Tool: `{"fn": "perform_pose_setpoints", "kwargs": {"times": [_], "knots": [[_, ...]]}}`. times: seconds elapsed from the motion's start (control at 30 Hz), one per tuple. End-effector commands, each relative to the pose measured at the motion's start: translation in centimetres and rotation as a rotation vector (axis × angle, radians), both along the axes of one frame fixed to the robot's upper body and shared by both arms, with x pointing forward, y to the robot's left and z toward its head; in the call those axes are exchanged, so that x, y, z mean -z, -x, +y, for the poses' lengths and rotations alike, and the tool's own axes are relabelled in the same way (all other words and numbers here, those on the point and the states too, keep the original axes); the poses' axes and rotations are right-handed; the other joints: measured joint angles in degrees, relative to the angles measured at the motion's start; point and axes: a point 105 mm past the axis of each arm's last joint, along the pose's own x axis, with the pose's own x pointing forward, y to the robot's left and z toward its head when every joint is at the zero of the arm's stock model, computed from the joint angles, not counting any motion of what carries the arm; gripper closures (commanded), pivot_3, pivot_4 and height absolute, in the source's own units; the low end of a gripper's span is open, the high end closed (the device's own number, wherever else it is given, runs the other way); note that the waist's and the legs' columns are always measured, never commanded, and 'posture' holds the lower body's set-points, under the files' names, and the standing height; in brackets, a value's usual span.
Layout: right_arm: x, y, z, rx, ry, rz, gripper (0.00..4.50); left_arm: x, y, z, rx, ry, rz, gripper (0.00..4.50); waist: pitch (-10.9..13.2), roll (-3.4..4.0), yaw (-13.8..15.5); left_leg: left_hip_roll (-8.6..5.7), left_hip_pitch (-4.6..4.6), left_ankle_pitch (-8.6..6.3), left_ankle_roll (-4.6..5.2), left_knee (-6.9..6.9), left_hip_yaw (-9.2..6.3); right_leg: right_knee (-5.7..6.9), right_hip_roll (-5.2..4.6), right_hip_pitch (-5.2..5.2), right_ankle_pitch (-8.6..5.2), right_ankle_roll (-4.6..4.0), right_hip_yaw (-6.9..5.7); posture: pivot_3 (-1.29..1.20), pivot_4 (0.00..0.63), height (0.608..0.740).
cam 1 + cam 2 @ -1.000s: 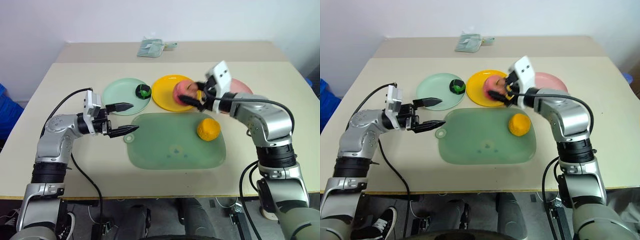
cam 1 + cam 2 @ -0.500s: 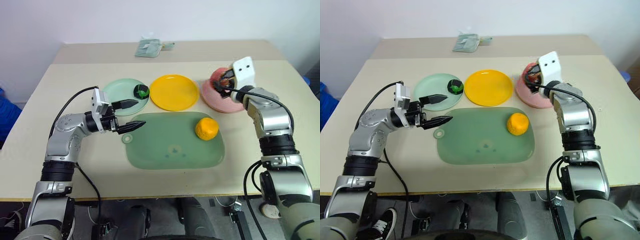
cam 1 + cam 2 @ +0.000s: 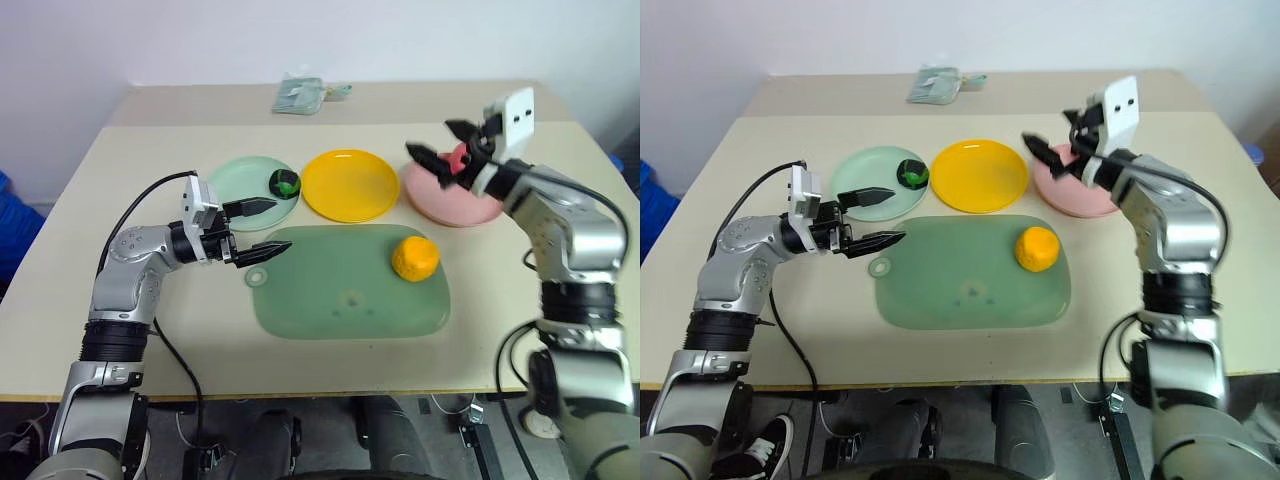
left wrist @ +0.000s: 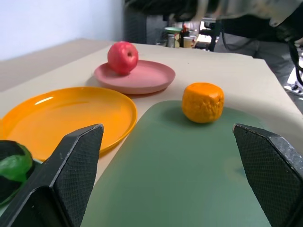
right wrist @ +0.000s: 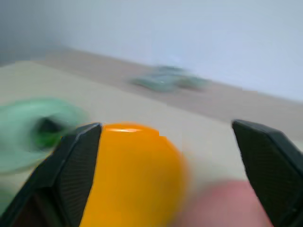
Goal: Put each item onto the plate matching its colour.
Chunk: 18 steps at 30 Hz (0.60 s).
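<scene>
Resting right of centre in the left eye view on the pale green cutting board [image 3: 350,285], small round orange toy fruit [image 3: 415,257], seemingly light, rigid and slightly pebbled, best pinched across its middle; left gripper [image 3: 262,228] and right gripper [image 3: 440,145] both spread open, empty.

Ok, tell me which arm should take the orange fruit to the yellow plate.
Probably right: the orange fruit lies on the cutting board's right end, nearer the open right gripper. The yellow plate lies nearby.

The apple [image 4: 123,56] sits on a plate [image 4: 142,80] just beneath the right pincer [image 3: 442,150]. The round fruit [image 3: 415,257] lies on the board [image 3: 340,300], well right of the left pincer [image 3: 258,232].
</scene>
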Motion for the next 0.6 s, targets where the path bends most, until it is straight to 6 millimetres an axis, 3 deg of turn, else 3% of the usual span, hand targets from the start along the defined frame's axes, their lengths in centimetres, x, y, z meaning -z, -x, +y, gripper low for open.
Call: {"fn": "perform_pose_setpoints", "kwargs": {"times": [0.03,0.13,0.37,0.57,0.6], "knots": [[3.1,4.0,1.7,-0.212,0.136,0.154,0.04,-1.0,0.2,0.0,0.019,0.008,-0.045,0.00,0.00,0.01,0.02,-0.02,0.01,-0.02,0.04,0.00,0.01,-0.06,-0.02,0.06,0.00,0.00,0.00,0.00,0.150,0.740],[4.6,4.5,1.1,-0.200,0.222,0.197,0.04,-1.0,0.4,-0.1,0.035,0.008,-0.041,0.00,0.01,0.01,-0.47,-0.12,0.05,-0.21,0.39,0.20,0.22,-0.05,-0.14,0.12,0.01,0.02,0.12,0.00,0.150,0.740],[7.7,3.3,-1.3,-0.072,0.401,0.262,0.04,-0.2,1.3,0.0,0.092,-0.034,-0.026,0.00,0.01,0.01,-0.49,0.00,0.18,-0.12,0.21,0.09,0.24,-0.02,-0.01,0.06,0.02,0.03,0.14,0.00,0.150,0.740],[8.4,3.8,-1.1,-0.097,0.347,0.355,0.04,-0.4,2.0,0.4,0.138,-0.026,-0.003,0.00,0.01,0.01,-0.43,-0.02,0.13,-0.01,0.03,0.10,0.24,-0.01,-0.03,0.04,0.02,0.03,0.14,0.00,0.150,0.740],[8.3,3.5,-1.0,-0.091,0.328,0.352,0.27,-0.4,1.7,0.5,0.117,-0.028,-0.015,0.00,0.01,0.01,-0.40,-0.02,0.13,-0.02,0.03,0.10,0.25,-0.01,-0.03,0.03,0.02,0.03,0.14,0.00,0.150,0.740]]}}
